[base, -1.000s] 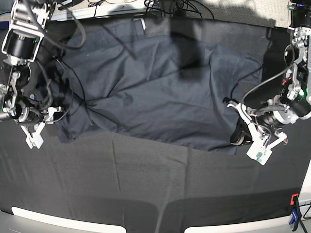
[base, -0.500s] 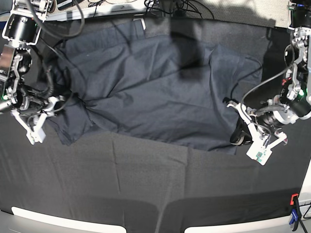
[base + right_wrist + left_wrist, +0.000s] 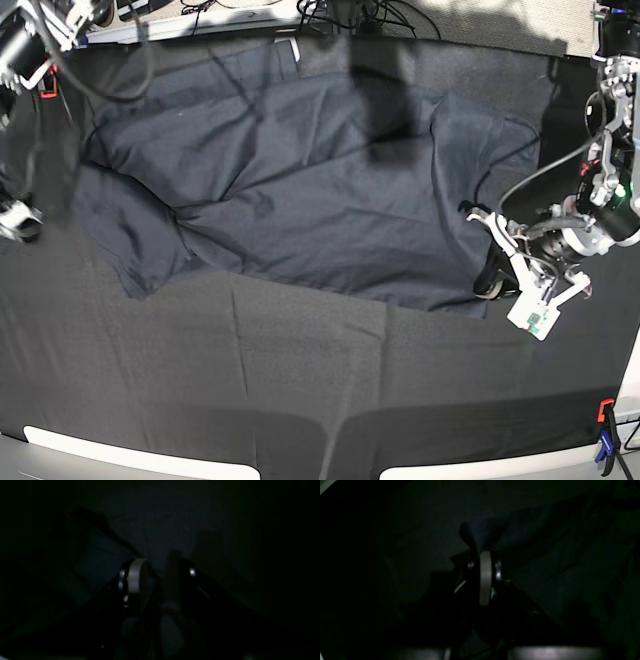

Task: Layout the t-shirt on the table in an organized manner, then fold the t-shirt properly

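The dark navy t-shirt (image 3: 310,190) lies spread and creased across the far half of the table (image 3: 300,380), one sleeve (image 3: 130,245) pointing to the near left. My left gripper (image 3: 492,282) is at the shirt's right hem corner. In the left wrist view it (image 3: 483,553) is shut on a pinched bunch of that fabric (image 3: 482,533). My right gripper (image 3: 15,218) is blurred at the base view's left edge, clear of the sleeve. In the right wrist view its fingers (image 3: 136,578) stand apart with nothing between them, and the shirt (image 3: 95,560) lies to their left.
Cables (image 3: 350,15) and a white strip run along the table's far edge. An orange-and-blue clamp (image 3: 605,440) sits at the near right corner. The table's pale edge (image 3: 120,450) crosses the bottom. A black cable (image 3: 510,185) loops over the shirt's right side.
My right arm has swung left, away from the shirt's left sleeve, to the edge of the base view. The shirt's left side now lies uncovered. The left arm has not moved.
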